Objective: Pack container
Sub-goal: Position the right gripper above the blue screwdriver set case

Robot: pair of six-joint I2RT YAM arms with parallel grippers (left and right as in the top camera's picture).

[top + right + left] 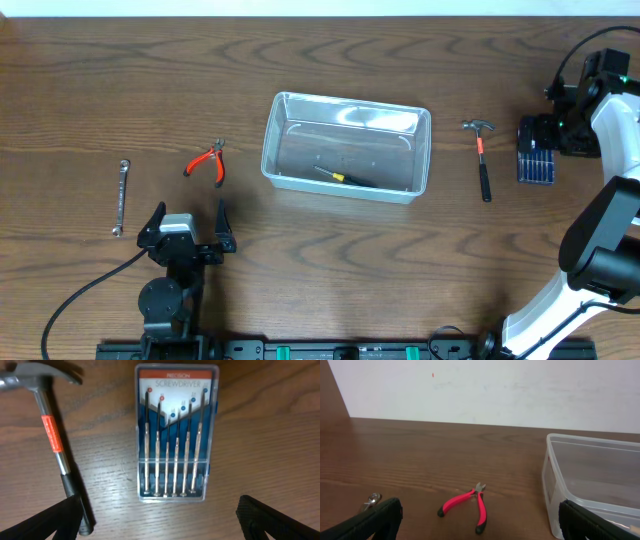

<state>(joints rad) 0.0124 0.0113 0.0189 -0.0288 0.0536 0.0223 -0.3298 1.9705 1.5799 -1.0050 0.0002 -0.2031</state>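
Note:
The clear plastic container [270, 150] stands mid-table with a yellow-and-black screwdriver [345, 177] lying inside. Its left wall [554, 485] shows in the left wrist view. Red-handled pliers [207, 162] lie left of it, seen from the wrist as pliers [467, 505] just ahead of my open, empty left gripper [187, 228]. My right gripper [545, 135] hovers open over the blue screwdriver-set case [175, 435], its fingers [50, 522] wide apart and holding nothing. A hammer [52, 435] lies beside the case.
A silver wrench [120, 197] lies at the far left, its end [371, 500] visible near my left finger. The hammer [482, 158] sits between the container and the case [537, 162]. A cable trails from the left gripper.

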